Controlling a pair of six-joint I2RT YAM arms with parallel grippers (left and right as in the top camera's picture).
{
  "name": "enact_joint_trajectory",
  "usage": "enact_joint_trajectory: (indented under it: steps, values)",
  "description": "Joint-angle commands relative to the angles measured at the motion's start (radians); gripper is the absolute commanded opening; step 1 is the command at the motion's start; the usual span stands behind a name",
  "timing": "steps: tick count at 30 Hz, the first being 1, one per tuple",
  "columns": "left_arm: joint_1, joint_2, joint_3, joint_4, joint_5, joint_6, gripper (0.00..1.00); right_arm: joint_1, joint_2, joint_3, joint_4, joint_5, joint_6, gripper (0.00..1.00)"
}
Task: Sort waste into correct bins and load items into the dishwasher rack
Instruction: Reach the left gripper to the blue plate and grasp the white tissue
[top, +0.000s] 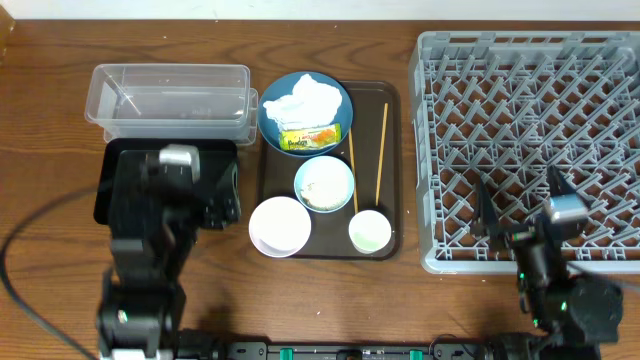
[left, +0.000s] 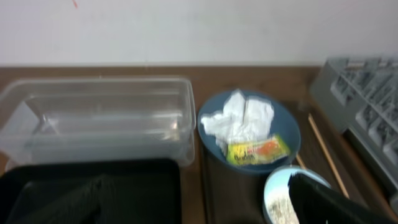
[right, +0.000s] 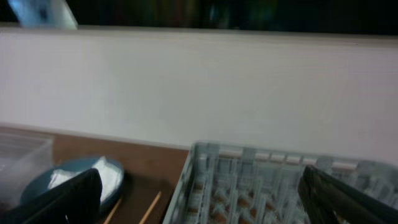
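Observation:
The dark blue dish (top: 335, 100) holds the crumpled white napkin (top: 300, 98) and the yellow-green wrapper (top: 310, 138); both also show in the left wrist view, napkin (left: 239, 118) and wrapper (left: 258, 150). The light blue bowl (top: 324, 185) holds whitish food scraps. The white bowl (top: 280, 226), small white cup (top: 370, 232) and two chopsticks (top: 381, 150) lie by it. The clear tub (top: 170, 95) and black tray (top: 112, 190) are at the left. My left gripper (top: 205, 192) is open and empty over the black tray. My right gripper (top: 520, 205) is open and empty over the grey rack (top: 530, 90).
The dishes sit on a dark brown serving tray (top: 392, 100) between the bins and the rack. My left arm covers most of the black tray. A white wall (right: 199, 93) runs behind the table's far edge.

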Motion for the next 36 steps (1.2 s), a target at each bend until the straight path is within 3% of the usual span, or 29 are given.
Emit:
enact_joint_trajectory:
  steps: [1,7,14,20,28,31,36]
  values:
    - [0.002,0.164,0.202,-0.102,0.061,0.068,0.91,0.012,0.138,0.136,-0.058,-0.070,-0.041,0.99]
    - [-0.029,0.473,0.565,-0.382,0.095,0.069,0.91,0.012,0.402,0.408,-0.258,-0.103,-0.044,0.99]
    - [-0.098,0.839,1.012,-0.702,0.095,0.071,0.91,0.012,0.699,0.773,-0.607,-0.172,-0.085,0.99]
    - [-0.131,1.164,1.383,-1.017,0.095,0.071,0.91,0.012,0.805,0.871,-0.679,-0.269,-0.083,0.99]
    - [-0.140,1.350,1.433,-0.922,0.131,0.073,0.91,0.012,0.829,0.870,-0.730,-0.289,-0.083,0.99]
    - [-0.167,1.391,1.433,-0.870,0.191,0.188,0.91,0.012,0.829,0.870,-0.750,-0.288,-0.084,0.99]
    - [-0.257,1.469,1.433,-0.774,-0.016,0.198,0.91,0.012,0.829,0.870,-0.782,-0.288,-0.084,0.99]
